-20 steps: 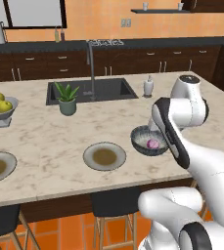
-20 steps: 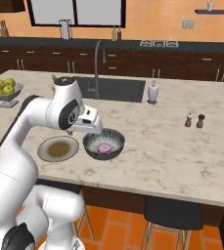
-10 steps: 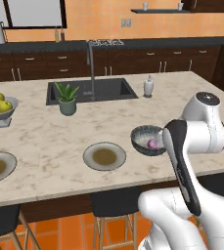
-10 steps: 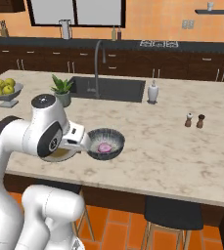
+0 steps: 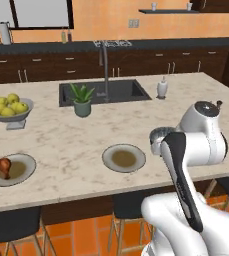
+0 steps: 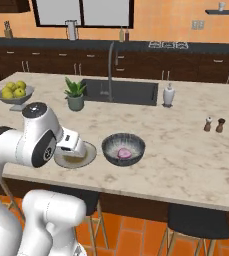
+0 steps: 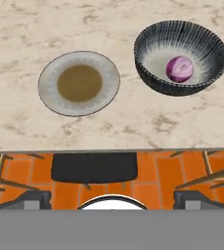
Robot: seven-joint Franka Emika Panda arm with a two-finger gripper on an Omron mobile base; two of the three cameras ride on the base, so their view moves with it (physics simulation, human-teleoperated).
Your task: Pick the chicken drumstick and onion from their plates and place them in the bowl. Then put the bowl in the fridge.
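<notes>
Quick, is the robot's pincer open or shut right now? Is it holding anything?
Pincer: open, holding nothing. The onion already lies in the bowl.

Marble island counter (image 5: pixel 76 145), pale and veined. Sunk black sink (image 6: pixel 120 91) with tall curved faucet (image 5: pixel 105 65). Potted green plant (image 5: pixel 82 100) just beside sink. Footed grey fruit bowl (image 5: pixel 10 111) holding yellow-green fruits. White soap dispenser (image 6: pixel 169 94). Two small shakers (image 6: pixel 214 124). Dark stools (image 7: pixel 94 167) on orange tile floor.
</notes>
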